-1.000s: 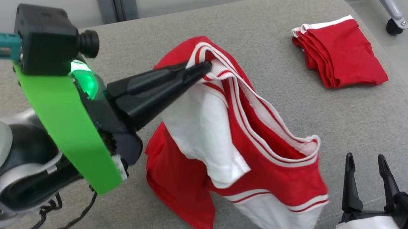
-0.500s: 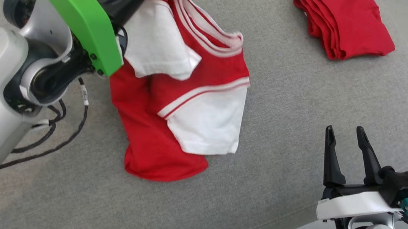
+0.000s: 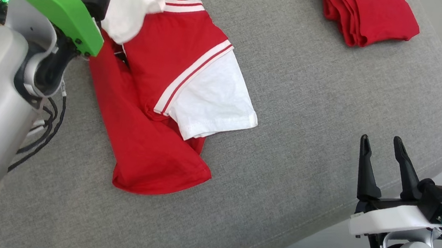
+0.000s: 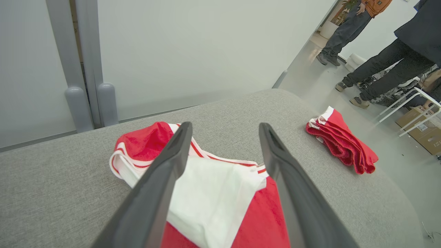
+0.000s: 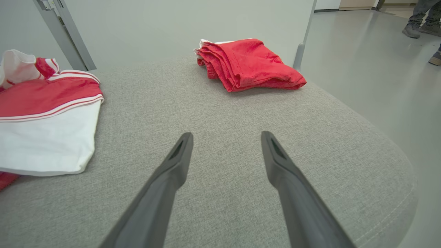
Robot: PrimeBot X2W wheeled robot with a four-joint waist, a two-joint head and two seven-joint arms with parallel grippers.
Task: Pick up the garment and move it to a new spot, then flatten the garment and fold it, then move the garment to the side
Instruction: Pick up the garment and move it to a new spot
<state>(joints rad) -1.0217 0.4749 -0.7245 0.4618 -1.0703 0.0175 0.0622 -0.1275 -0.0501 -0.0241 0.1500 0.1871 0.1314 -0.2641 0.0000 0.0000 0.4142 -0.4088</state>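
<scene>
Grey woven cushion [image 3: 322, 110], rumpled red-white garment [image 3: 171, 47]

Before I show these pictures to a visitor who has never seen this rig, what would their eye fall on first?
The rumpled red and white garment on the grey cushion, upper left in the head view, with the left gripper open over its collar end beside a bright green bracket. Then the folded red pile at the far right corner, and the right gripper open at lower right.

Soft cloth garment [image 3: 179, 52] on matt woven grey cushion [image 3: 310, 109]
</scene>
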